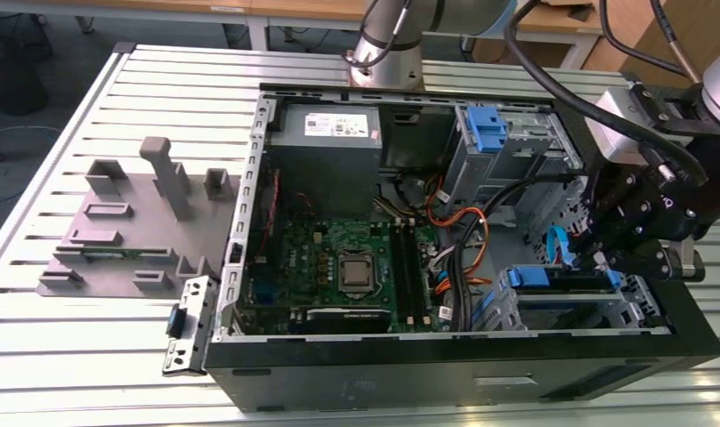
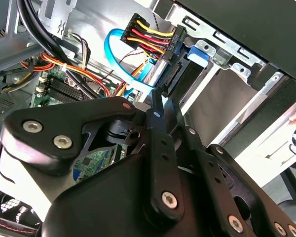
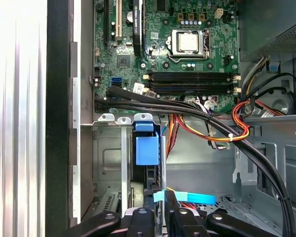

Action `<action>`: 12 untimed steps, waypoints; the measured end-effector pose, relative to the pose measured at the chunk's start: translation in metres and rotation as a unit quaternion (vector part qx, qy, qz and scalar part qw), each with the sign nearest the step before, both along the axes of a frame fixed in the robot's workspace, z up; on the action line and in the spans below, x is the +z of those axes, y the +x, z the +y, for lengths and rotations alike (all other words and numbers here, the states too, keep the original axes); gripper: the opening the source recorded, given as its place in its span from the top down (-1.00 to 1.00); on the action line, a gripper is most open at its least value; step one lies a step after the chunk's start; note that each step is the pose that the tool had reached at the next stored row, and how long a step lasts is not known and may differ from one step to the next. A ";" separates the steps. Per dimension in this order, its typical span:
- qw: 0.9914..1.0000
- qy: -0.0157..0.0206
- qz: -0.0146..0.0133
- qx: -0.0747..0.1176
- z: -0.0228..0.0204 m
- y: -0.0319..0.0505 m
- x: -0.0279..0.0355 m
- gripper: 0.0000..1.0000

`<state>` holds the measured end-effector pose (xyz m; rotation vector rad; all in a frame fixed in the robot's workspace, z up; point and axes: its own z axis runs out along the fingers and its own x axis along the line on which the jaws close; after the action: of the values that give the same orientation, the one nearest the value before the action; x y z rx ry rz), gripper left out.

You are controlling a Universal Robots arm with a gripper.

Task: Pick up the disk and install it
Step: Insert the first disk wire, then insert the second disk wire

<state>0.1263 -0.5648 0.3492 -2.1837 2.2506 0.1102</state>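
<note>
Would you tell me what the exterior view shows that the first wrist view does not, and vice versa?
Exterior view: the grey fixture plate beside the case, and the arm's column. First wrist view: the white tie on the orange wires. Both: the motherboard's processor socket, the black cables, and the hand at the drive bay.
</note>
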 end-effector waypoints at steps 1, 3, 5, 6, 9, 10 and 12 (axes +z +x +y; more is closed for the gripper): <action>1.000 0.000 0.000 0.000 0.0000 0.0000 0.0001 0.54; 1.000 0.000 0.000 0.000 0.0000 0.0000 0.0002 0.54; 1.000 0.000 0.000 0.000 0.0000 0.0000 0.0002 0.54; 1.000 0.000 0.000 0.000 0.0000 0.0000 0.0007 0.54; 1.000 0.000 0.000 0.000 0.0000 0.0000 0.0037 0.54; 1.000 0.000 0.000 0.000 0.0000 0.0000 0.0037 0.54; 1.000 0.000 0.000 0.000 0.0000 0.0001 0.0038 0.54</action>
<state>0.1265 -0.5648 0.3530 -2.1837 2.2507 0.1098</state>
